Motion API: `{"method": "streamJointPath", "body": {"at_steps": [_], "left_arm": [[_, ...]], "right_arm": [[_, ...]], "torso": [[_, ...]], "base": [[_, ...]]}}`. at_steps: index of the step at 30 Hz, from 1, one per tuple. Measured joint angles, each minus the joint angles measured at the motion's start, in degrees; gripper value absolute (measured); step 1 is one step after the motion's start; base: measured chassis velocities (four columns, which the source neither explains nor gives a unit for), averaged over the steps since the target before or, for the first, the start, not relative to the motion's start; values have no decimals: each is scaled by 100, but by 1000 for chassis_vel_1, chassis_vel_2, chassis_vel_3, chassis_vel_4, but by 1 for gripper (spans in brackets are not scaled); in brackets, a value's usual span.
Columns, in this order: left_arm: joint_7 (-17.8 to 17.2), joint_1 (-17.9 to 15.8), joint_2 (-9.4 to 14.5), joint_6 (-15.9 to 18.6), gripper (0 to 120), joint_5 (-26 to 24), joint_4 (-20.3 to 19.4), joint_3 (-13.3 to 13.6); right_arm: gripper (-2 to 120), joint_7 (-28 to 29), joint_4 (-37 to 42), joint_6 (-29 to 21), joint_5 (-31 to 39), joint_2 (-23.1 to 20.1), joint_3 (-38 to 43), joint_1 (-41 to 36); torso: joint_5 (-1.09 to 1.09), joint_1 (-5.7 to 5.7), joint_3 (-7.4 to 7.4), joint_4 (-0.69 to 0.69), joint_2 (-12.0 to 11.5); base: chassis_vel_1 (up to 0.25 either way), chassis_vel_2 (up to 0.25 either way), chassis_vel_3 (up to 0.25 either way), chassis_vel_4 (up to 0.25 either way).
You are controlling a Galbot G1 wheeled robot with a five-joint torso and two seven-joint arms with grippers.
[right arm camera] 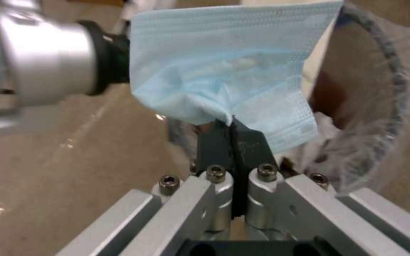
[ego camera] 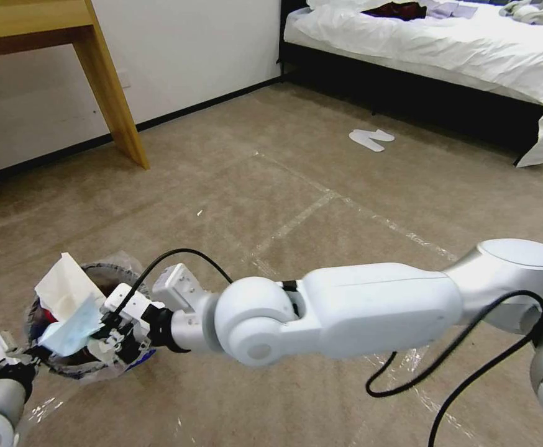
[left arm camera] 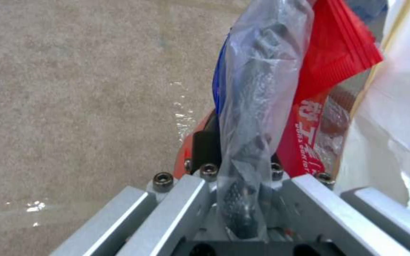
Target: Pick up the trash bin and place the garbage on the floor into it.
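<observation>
The trash bin [ego camera: 111, 270], a small grey-rimmed bucket lined with crinkly clear plastic, hangs low at the left over the carpet. My left gripper [ego camera: 34, 355] is shut on its near rim; the left wrist view shows the left gripper [left arm camera: 236, 149] clamping the plastic-wrapped rim of the bin [left arm camera: 257, 89]. Inside stand a white tissue [ego camera: 66, 285] and a red-white packet [left arm camera: 328, 71]. My right gripper [ego camera: 100, 330] reaches across and is shut on a blue mask [ego camera: 69, 329], held over the bin's mouth. In the right wrist view the gripper [right arm camera: 233, 129] pinches the mask [right arm camera: 224, 71] beside the bin's rim [right arm camera: 385, 71].
A wooden table leg [ego camera: 113, 99] stands at the back left by the wall. A bed [ego camera: 470, 43] with white sheets fills the back right, with white slippers [ego camera: 371, 139] on the carpet before it. Clear tape lines [ego camera: 296, 223] cross the floor.
</observation>
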Motion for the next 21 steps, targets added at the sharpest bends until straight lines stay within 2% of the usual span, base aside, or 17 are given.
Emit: {"method": "streamJointPath", "body": {"at_steps": [3, 13, 15, 21], "left_arm": [[3, 9, 0, 0, 0, 4, 2, 2], [7, -4, 3, -4, 0, 5, 9, 5], [20, -4, -7, -10, 0, 5, 15, 5], [40, -10, -23, -17, 0, 6, 13, 16]], "right_arm": [[0, 57, -326, -151, -74, 176, -87, 27], [0, 70, -844, -182, -179, 652, -225, -19], [0, 45, -1263, -207, -314, 918, -360, -17], [0, 0, -1789, -232, -460, 1227, -460, -4]], "torso": [[0, 0, 0, 0, 0], [0, 0, 0, 0, 0], [0, 0, 0, 0, 0], [0, -1, 0, 1, 0]], "base": [[0, 0, 0, 0], [0, 0, 0, 0], [0, 0, 0, 0], [0, 0, 0, 0]]}}
